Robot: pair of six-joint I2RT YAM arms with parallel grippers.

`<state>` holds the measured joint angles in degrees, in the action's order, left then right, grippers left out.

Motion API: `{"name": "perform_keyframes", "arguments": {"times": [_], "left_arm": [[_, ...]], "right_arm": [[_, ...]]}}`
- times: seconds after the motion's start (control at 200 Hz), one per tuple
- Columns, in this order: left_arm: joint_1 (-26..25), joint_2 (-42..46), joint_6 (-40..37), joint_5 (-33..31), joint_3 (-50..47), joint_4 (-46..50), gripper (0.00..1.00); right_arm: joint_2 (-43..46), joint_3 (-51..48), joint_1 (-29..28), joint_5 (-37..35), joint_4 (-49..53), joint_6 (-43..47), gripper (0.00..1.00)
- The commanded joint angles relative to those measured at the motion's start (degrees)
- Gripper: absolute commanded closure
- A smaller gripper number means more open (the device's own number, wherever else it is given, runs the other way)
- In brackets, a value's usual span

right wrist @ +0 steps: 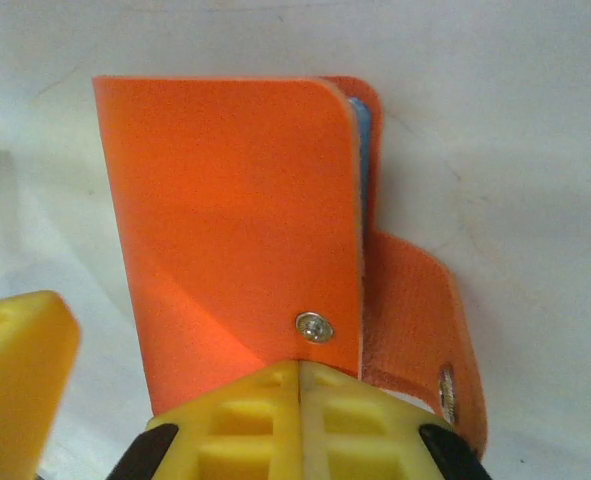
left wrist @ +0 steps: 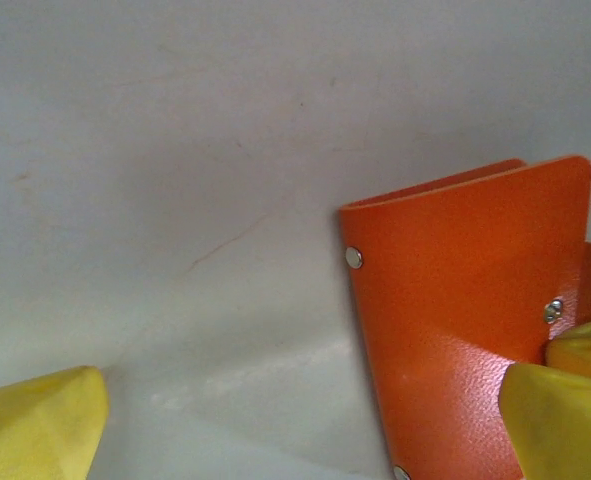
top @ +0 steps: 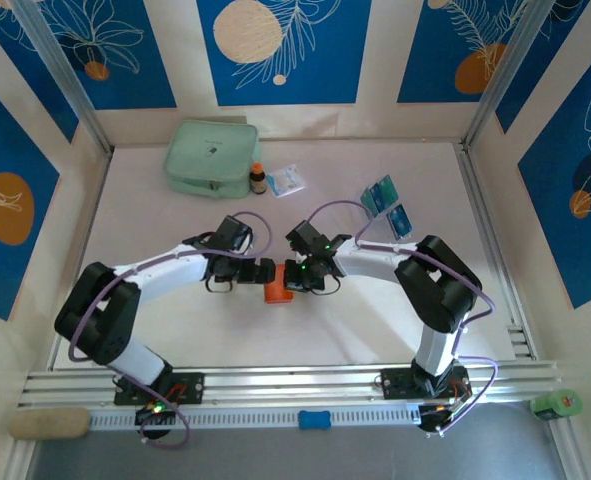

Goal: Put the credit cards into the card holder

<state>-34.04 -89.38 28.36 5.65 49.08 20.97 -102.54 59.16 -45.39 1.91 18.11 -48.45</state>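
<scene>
1. The card holder (top: 278, 291) stands half open in the middle of the counter (top: 375, 330), between the two grippers. Its strap (right wrist: 425, 320) hangs loose beside the front cover.
2. The right gripper (right wrist: 300, 385) is clenched on the near edge of the front cover, just beside a snap stud (right wrist: 314, 326). This pinch should be held firm, because the cover looks thin and smooth and could slip out.
3. The left gripper (left wrist: 305, 400) is released, with its jaws wide apart. One of its fingers (left wrist: 560, 410) lies at the holder's cover and seems to touch it. It is judged that the other cover should be taken by this gripper, so that the holder can be spread.
4. The covers should be drawn apart slowly and only sideways. In this way the inner pockets are exposed and the holder is not tipped over.
5. A bluish edge is seen between the covers. Whether it is a card or a pocket cannot be told.
6. The credit cards (top: 388, 205) lie on the far right of the counter, well apart from the holder. The holder should be opened fully and left steady before a card is fetched.
</scene>
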Motion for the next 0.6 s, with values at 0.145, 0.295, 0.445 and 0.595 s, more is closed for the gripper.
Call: {"name": "perform_keyframes", "arguments": {"times": [0.145,0.295,0.445,0.595], "left_arm": [[-1.8,-2.2,-1.5,-2.0,1.3,0.3,0.0],[-2.8,-3.3,-2.6,-3.1,1.5,0.5,0.0],[-3.8,-4.3,-3.4,-5.0,1.7,1.3,0.0],[-5.0,-5.5,-4.6,-8.1,2.9,3.7,0.0]], "right_arm": [[0.4,-1.6,-0.1,0.5,0.3,-1.1,0.98],[0.7,-1.2,0.0,1.0,0.3,-1.0,0.98],[2.7,-1.5,0.9,1.7,0.7,-0.9,0.99],[7.8,-3.2,4.0,1.0,2.2,-0.7,0.99]]}}
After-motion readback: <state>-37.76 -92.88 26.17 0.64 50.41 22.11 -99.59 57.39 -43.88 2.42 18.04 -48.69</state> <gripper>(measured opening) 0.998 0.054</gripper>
